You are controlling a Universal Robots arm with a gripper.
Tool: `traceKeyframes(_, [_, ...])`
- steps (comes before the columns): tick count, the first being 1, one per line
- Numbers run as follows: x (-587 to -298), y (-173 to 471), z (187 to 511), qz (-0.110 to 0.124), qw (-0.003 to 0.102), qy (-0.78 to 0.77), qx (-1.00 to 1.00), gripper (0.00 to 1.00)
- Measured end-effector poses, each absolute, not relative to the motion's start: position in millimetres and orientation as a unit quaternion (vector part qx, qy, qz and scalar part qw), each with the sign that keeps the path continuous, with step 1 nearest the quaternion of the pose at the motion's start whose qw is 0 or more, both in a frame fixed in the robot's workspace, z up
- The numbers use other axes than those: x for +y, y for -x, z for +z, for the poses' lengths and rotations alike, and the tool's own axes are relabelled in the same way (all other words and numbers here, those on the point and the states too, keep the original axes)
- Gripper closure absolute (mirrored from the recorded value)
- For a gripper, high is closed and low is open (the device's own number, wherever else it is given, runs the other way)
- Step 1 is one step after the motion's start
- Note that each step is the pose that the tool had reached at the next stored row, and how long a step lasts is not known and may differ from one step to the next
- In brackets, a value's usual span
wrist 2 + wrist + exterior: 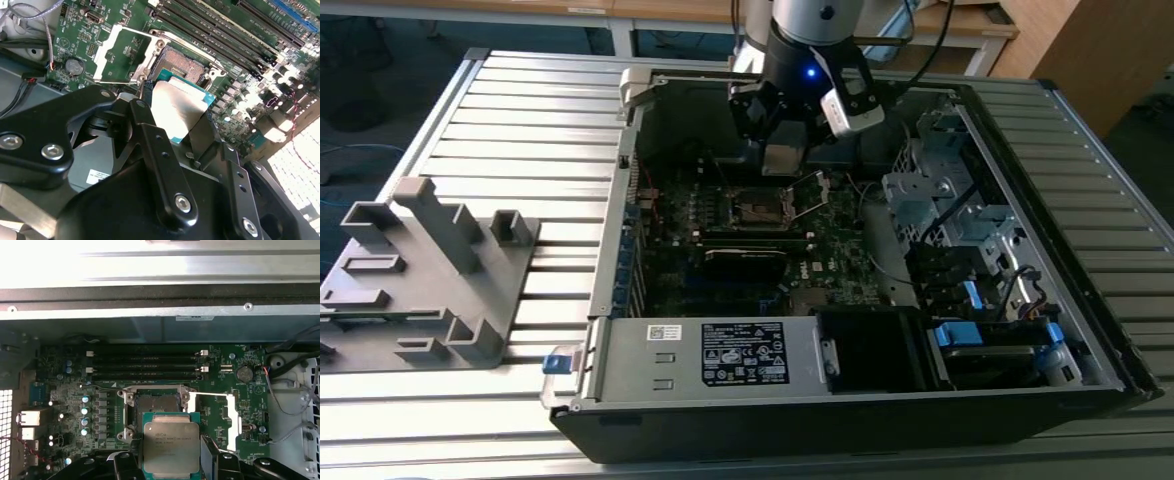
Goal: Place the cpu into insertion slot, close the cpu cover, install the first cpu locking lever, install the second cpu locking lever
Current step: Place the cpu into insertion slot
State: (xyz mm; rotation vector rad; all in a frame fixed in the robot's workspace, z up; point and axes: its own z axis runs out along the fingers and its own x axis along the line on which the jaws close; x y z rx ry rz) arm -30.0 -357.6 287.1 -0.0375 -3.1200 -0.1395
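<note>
Over the motherboard (225, 365) inside the open computer case (1107, 330), the hand (171, 460) is clamped on the cpu (171, 442), with 1 black finger (125, 462) on each of 2 opposite edges. In the first wrist view the chip's metal top faces the camera, and its far edge overlaps the near rim of the insertion slot (151, 404). The second wrist view shows the cpu (177, 107) tilted between the fingers (145, 112), right beside the insertion slot (181, 64). Whether it touches the rim I cannot tell. The socket's dark contact field is bare.

The cpu cover (231, 420) is swung open and lies off to 1 side of the socket; its square window shows green board through it in both wrist views (102, 57). Long memory slots (145, 365) run past the socket's far side.

In the exterior view the hand (781, 160) hangs above the insertion slot (754, 208), near the cpu cover (814, 190). The case rests on a slatted metal tabletop (520, 100). A grey fixture (434, 270) sits on the exterior view's left.
</note>
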Motion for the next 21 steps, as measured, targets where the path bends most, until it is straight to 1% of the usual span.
traceKeyframes(21, [-357.6, 30.4, 263.9, -0.044, 0.009, 0.011, -0.999, 0.46])
